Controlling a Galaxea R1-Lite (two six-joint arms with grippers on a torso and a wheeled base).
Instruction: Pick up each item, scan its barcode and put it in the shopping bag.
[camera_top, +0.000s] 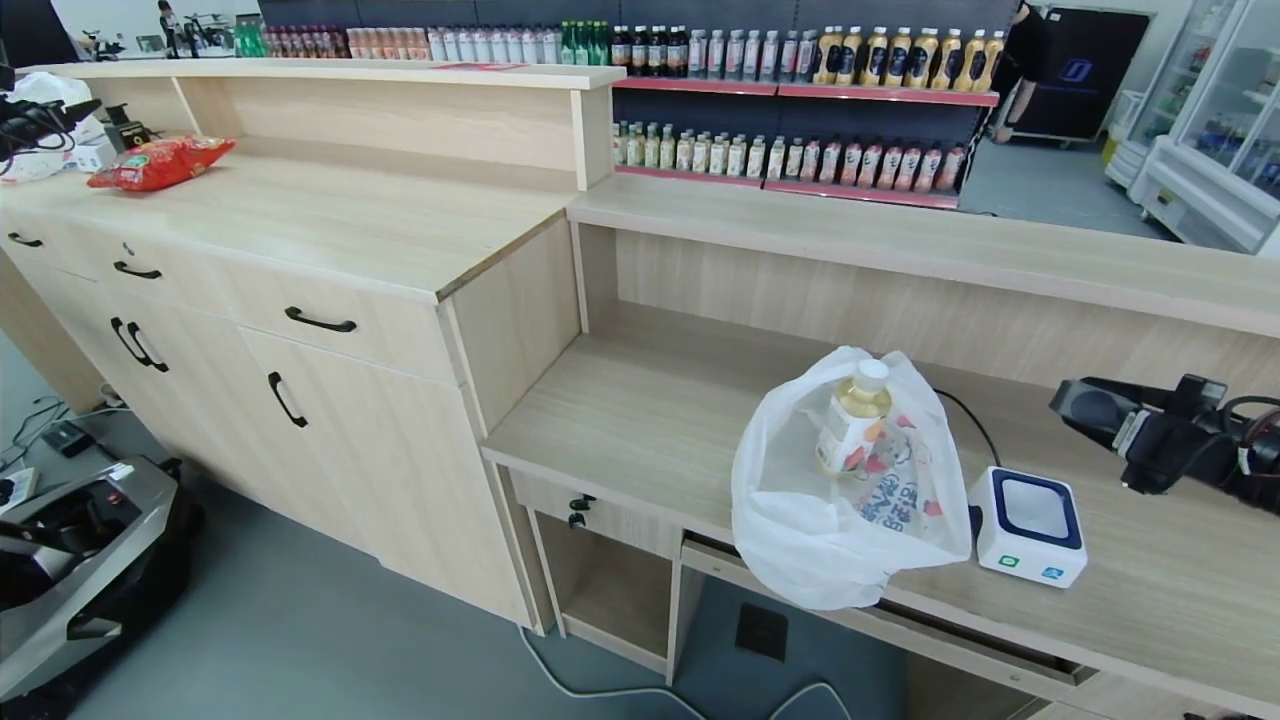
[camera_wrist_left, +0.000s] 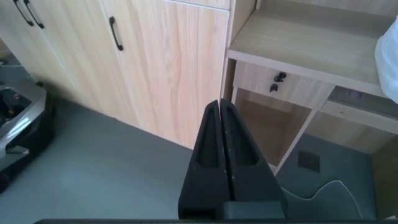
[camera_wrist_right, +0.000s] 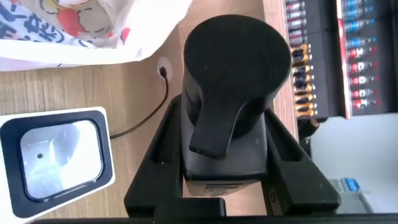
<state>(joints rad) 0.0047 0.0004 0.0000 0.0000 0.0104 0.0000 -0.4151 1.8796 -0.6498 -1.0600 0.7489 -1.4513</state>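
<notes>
A white shopping bag (camera_top: 800, 530) stands open on the low desk (camera_top: 640, 410) with a pale drink bottle (camera_top: 855, 420) upright inside it. Right beside the bag sits the white barcode scanner with a dark-rimmed window (camera_top: 1030, 520), which also appears in the right wrist view (camera_wrist_right: 53, 158). My right gripper (camera_top: 1125, 425) hovers above the desk behind and to the right of the scanner, shut on a black rounded item (camera_wrist_right: 233, 81). A red snack bag (camera_top: 160, 162) lies on the high counter far left. My left gripper (camera_wrist_left: 222, 124) hangs shut and empty over the grey floor by the cabinet doors.
The scanner's black cable (camera_top: 965, 420) runs back along the desk behind the bag. A raised wooden ledge (camera_top: 900, 240) borders the desk at the rear. Cabinet doors and drawers with black handles (camera_top: 320, 322) stand to the left. Shelves of bottles (camera_top: 800, 155) fill the background.
</notes>
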